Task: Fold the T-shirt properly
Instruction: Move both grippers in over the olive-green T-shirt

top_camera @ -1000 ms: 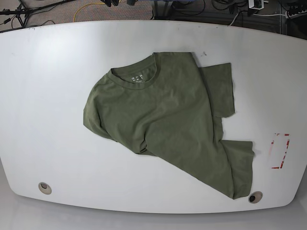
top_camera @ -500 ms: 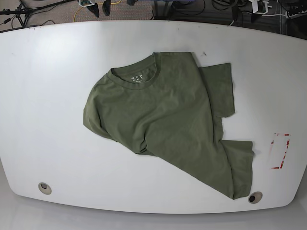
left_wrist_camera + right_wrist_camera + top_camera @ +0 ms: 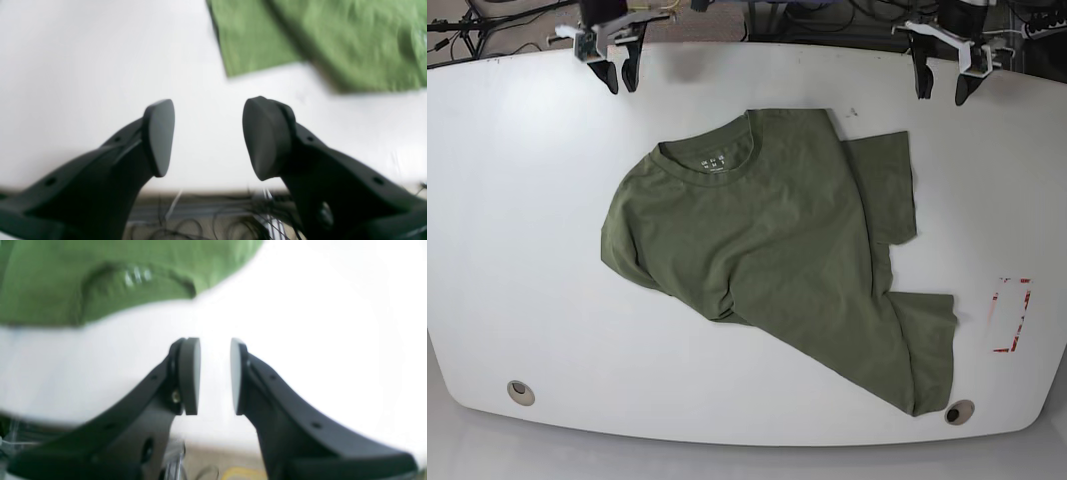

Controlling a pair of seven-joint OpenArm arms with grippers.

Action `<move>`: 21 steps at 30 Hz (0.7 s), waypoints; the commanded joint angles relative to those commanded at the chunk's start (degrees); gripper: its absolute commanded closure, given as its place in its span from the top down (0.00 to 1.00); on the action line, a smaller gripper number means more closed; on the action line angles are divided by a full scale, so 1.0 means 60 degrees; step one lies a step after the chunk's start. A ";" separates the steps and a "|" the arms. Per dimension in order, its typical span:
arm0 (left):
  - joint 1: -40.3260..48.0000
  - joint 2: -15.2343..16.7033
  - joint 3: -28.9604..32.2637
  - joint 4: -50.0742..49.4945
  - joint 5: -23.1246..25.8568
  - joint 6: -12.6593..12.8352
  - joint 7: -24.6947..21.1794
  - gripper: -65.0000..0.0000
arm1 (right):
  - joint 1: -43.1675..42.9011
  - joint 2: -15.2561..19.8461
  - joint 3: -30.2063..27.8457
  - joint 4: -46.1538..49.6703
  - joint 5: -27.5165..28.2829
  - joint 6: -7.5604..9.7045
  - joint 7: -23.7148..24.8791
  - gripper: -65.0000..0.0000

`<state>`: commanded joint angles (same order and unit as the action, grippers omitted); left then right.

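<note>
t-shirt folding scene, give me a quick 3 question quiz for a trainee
1. True or false: the left gripper is clamped on the T-shirt.
2. Which lies nearer the right gripper: (a) the collar, (b) the hem corner?
3. Fill in: both grippers hover over the table's ____ edge in the base view.

Key:
1. False; its jaws are apart and empty, off the cloth.
2. (a)
3. Far (top).
</note>
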<state>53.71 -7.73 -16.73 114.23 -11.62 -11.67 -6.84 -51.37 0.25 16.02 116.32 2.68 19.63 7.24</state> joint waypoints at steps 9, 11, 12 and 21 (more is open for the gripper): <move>-0.0487 0.0079 0.0025 -0.0028 0.0013 -0.0012 0.0252 0.49 | 0.0715 0.0360 0.0002 -0.0058 0.0038 0.0219 -0.0511 0.21; -0.0517 0.0124 -0.0014 0.0000 0.0026 -0.0004 0.0284 0.48 | 0.0758 0.0455 -0.0012 -0.0103 -0.0020 0.0224 -0.0528 0.21; -0.0657 0.0259 0.0040 -0.0075 0.0091 -0.0023 0.0397 0.48 | 0.0893 0.0672 -0.0038 -0.0178 0.0045 0.0237 -0.0385 0.20; -0.1032 0.0509 0.0189 -0.0276 0.0165 -0.0043 0.0529 0.49 | 0.1297 0.0990 -0.0251 -0.0357 0.0175 0.0128 -0.0480 0.19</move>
<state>47.51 -4.68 -15.60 112.57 -10.63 -11.93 -3.67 -43.58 6.20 14.51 114.18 3.73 20.40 4.36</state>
